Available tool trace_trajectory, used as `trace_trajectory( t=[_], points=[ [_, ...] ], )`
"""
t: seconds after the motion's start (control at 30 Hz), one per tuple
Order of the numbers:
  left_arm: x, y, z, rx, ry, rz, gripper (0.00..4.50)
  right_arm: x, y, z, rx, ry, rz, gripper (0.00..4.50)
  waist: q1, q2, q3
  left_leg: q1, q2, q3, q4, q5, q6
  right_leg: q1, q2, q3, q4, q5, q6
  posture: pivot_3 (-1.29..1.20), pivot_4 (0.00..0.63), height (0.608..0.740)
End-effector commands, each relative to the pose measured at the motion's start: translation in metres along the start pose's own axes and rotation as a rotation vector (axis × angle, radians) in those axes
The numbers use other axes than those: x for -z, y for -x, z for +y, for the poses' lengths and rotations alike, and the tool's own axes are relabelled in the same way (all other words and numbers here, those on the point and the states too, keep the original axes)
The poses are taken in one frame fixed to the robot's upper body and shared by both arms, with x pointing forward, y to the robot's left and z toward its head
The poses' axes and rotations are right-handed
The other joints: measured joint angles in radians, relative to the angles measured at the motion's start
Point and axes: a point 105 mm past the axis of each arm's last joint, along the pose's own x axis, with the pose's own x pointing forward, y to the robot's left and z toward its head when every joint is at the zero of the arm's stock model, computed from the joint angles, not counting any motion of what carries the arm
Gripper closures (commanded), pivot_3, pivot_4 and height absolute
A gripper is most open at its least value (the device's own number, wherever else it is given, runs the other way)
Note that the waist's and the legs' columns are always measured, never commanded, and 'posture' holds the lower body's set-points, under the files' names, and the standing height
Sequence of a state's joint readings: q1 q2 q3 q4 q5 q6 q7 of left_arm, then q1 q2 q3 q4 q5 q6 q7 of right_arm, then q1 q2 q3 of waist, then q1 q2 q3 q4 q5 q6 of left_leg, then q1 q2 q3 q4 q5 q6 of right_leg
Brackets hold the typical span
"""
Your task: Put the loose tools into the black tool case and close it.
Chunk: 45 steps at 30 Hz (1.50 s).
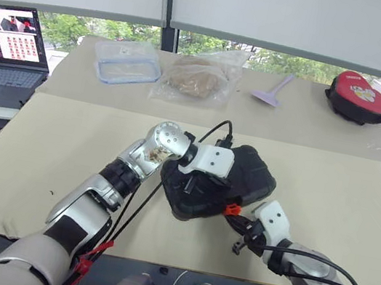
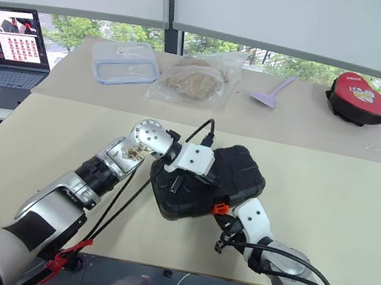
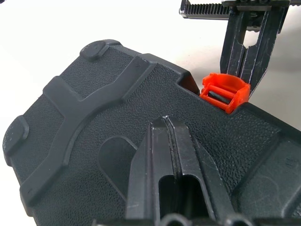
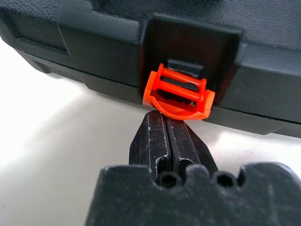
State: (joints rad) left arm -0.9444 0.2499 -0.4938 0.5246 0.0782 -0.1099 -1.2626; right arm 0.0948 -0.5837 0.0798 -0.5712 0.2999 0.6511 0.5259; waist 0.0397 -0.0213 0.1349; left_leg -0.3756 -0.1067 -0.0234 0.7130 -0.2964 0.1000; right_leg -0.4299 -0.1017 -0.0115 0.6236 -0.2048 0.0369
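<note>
With the case (image 1: pixel 217 180) lid down under my closed left hand (image 3: pixel 170 129), my closed right hand (image 4: pixel 165 123) touches its orange latch (image 4: pixel 178 94), which needs pressing shut.

A beige cloth-covered table (image 1: pixel 65 142) carries a closed black moulded plastic tool case (image 1: pixel 244 170), a clear plastic food container (image 1: pixel 127 62), a crumpled clear bag (image 1: pixel 202 78), a lilac scraper (image 1: pixel 273 92), a red-and-black pouch (image 1: pixel 360 95) and an open laptop (image 1: pixel 3 50).

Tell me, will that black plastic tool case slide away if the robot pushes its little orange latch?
Probably not much: the left gripper, shut, rests on the black plastic tool case lid. The case looks stiff and lies flat on the table, so tipping seems unlikely. The orange latch looks small and may flip easily.
</note>
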Motion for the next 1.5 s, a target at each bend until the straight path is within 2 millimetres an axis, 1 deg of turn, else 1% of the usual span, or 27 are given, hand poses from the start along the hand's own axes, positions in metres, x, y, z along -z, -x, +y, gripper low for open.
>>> trace_trajectory(
  t=[0.03,0.3,0.6,1.07,1.27,1.33,1.47,1.5],
  points=[
    [0.026,-0.011,-0.02,0.081,0.061,0.097,4.5,-0.043,0.011,-0.009,0.043,0.085,-0.149,4.49,0.0,0.0,0.0,0.0,0.0,0.0,0.0,0.0,0.0,0.0,0.0,0.0,0.0,0.0,0.0,0.0,0.15,0.722],
    [0.026,-0.013,-0.019,0.076,0.062,0.094,4.5,-0.048,0.016,-0.011,0.034,0.114,-0.142,4.49,0.0,0.0,0.0,0.0,0.0,0.0,0.0,0.0,0.0,0.0,0.0,0.0,0.0,0.0,0.0,0.0,0.15,0.722],
    [0.03,-0.011,-0.019,0.068,0.064,0.104,4.5,-0.054,0.021,-0.004,-0.004,0.118,-0.149,4.49,0.0,0.0,0.0,0.0,0.0,0.0,0.0,-0.001,0.001,0.0,0.0,0.0,0.0,0.0,0.0,0.0,0.15,0.722],
    [0.03,-0.011,-0.018,0.058,0.07,0.104,4.5,-0.062,0.02,-0.005,-0.009,0.143,-0.157,4.49,-0.001,0.0,0.0,0.0,0.0,0.0,0.0,-0.001,0.002,0.0,0.0,0.0,0.0,0.0,0.0,0.0,0.15,0.722],
    [0.031,-0.011,-0.017,0.057,0.069,0.106,4.5,-0.058,0.018,-0.005,-0.012,0.147,-0.131,4.49,0.003,0.0,0.0,0.0,0.0,-0.001,0.0,-0.002,0.002,0.001,0.0,-0.002,-0.002,0.0,0.0,0.0,0.15,0.722],
    [0.032,-0.01,-0.017,0.055,0.07,0.108,4.5,-0.056,0.021,-0.005,-0.01,0.144,-0.12,4.49,0.003,0.0,0.0,0.0,0.0,-0.001,0.0,-0.001,0.001,0.002,0.0,-0.001,-0.003,0.0,0.0,0.0,0.15,0.722],
    [0.036,-0.004,-0.016,0.041,0.076,0.12,4.5,-0.051,0.037,-0.008,-0.003,0.141,-0.099,4.49,0.003,0.0,0.0,0.0,0.0,-0.001,-0.001,-0.002,0.001,0.003,0.0,-0.001,-0.006,0.0,0.001,0.0,0.15,0.722],
    [0.037,-0.001,-0.015,0.029,0.1,0.112,4.5,-0.051,0.043,-0.01,-0.011,0.127,-0.098,4.49,0.002,0.0,0.0,0.0,0.0,-0.001,-0.001,-0.002,0.002,0.004,0.0,-0.001,-0.007,0.0,0.001,0.0,0.15,0.722]
  ],
)
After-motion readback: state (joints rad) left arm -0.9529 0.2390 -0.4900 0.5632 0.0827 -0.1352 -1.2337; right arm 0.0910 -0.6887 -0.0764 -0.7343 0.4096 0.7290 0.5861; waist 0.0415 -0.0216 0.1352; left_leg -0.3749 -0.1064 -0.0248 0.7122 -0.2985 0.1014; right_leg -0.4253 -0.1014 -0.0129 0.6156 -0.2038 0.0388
